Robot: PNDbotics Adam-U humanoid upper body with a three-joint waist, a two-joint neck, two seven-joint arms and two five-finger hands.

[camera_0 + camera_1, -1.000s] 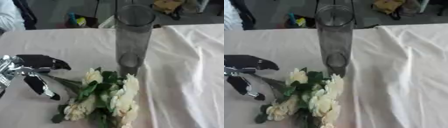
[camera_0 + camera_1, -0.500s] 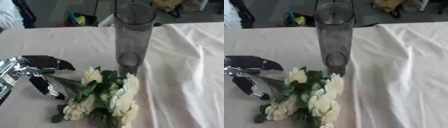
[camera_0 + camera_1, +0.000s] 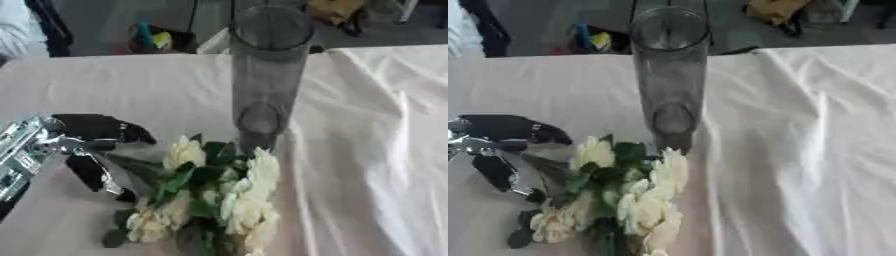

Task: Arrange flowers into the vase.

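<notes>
A tall clear glass vase (image 3: 267, 75) stands upright in the middle of the table and holds nothing. A bunch of cream-white flowers with dark green leaves (image 3: 219, 195) lies on the cloth just in front of its base, blooms toward the vase and near edge. The stems (image 3: 127, 160) point left. My left hand (image 3: 61, 142), black with a silver wrist, comes in from the left. Its fingers (image 3: 101, 127) reach over the stems and its thumb (image 3: 87, 172) lies below them, spread apart, so it is open around the stem ends. My right hand shows in neither view.
A white tablecloth (image 3: 376, 150) covers the table, with raised folds on the right. Beyond the far edge lies dark floor with a yellow-green object (image 3: 157, 40) and other clutter. A white sleeve (image 3: 13, 30) shows at the top left.
My left hand has moved right, closer to the flower stems, which now lie between its fingers and thumb. The vase and flowers have stayed put.
</notes>
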